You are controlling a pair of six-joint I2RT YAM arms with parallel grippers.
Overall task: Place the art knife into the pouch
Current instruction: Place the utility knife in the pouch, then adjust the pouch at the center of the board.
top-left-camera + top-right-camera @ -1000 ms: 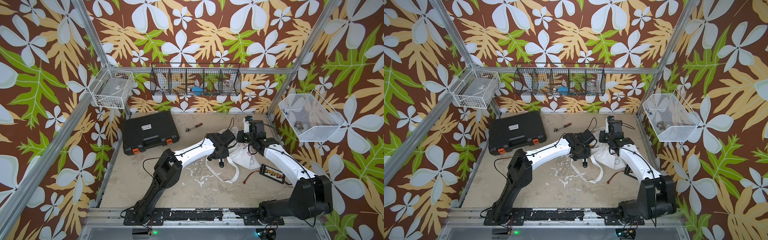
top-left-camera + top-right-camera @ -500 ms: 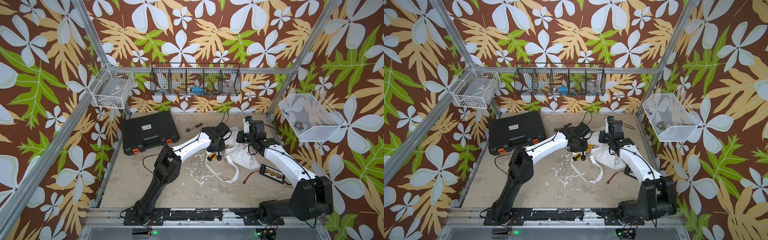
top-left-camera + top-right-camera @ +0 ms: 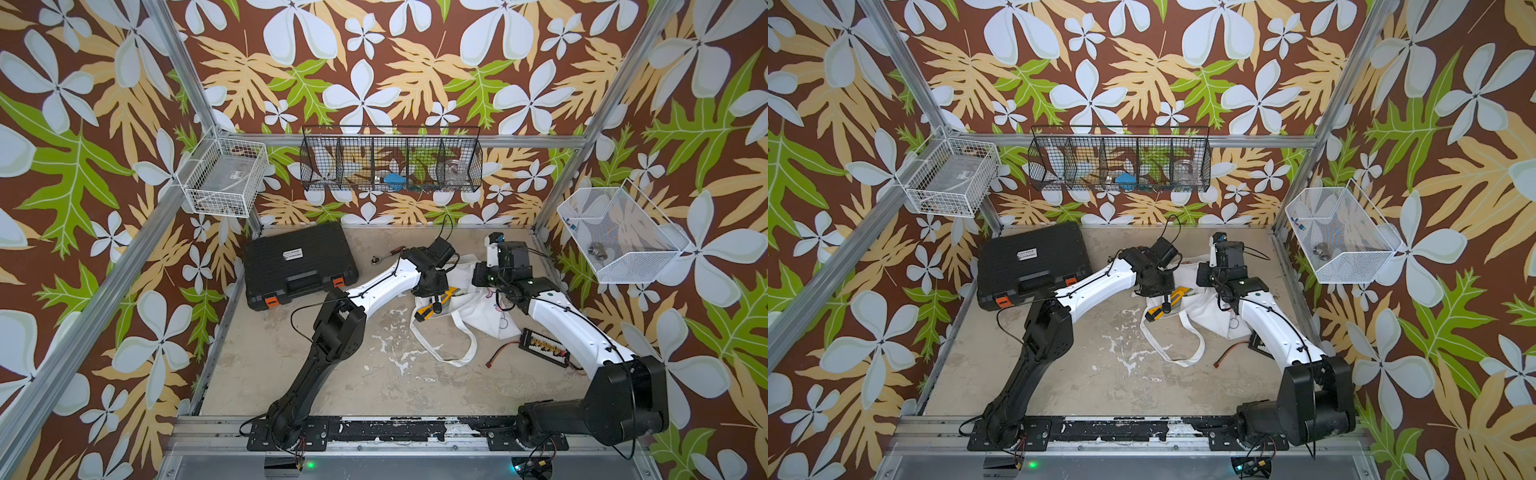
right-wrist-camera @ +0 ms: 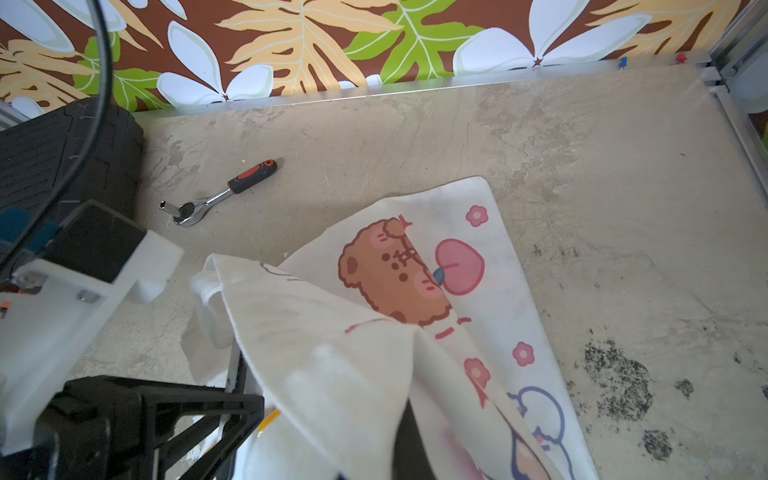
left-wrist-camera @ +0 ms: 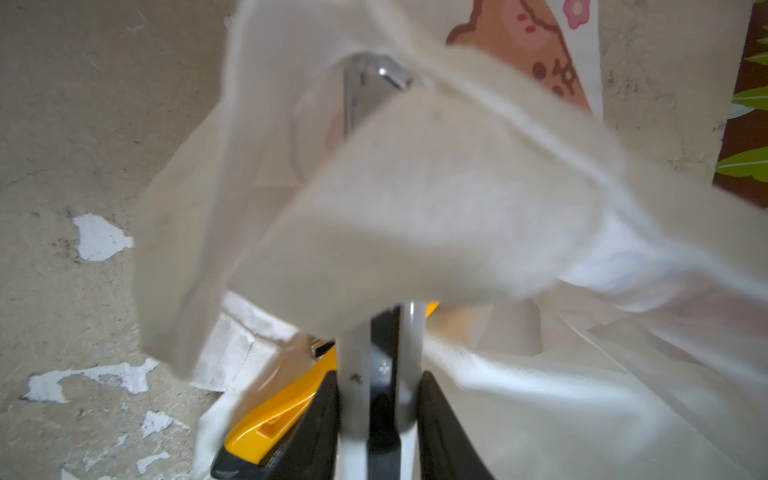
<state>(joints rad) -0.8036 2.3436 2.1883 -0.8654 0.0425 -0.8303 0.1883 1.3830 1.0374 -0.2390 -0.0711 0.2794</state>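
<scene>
One art knife, yellow and black, below the left gripper. Lies at the open edge of the one pouch, one end under a raised band of its cloth, the other end sticking out over the table (truly inside or not: cannot tell). Just beside, the right gripper, pinched together on a fold of the pouch, that fold lifted off the table. Printed on the cloth, in the right wrist view: one brown bear, one pink peach. One strap handle looped flat on the table in both top views. Farther out, one black tool case, shut, with two orange latches; between it and the pouch, touching neither, one ratchet wrench; one black connector board with one red wire, partly under the right arm. On the walls, three wire baskets: one white, one black with five compartments, one white mesh.
</scene>
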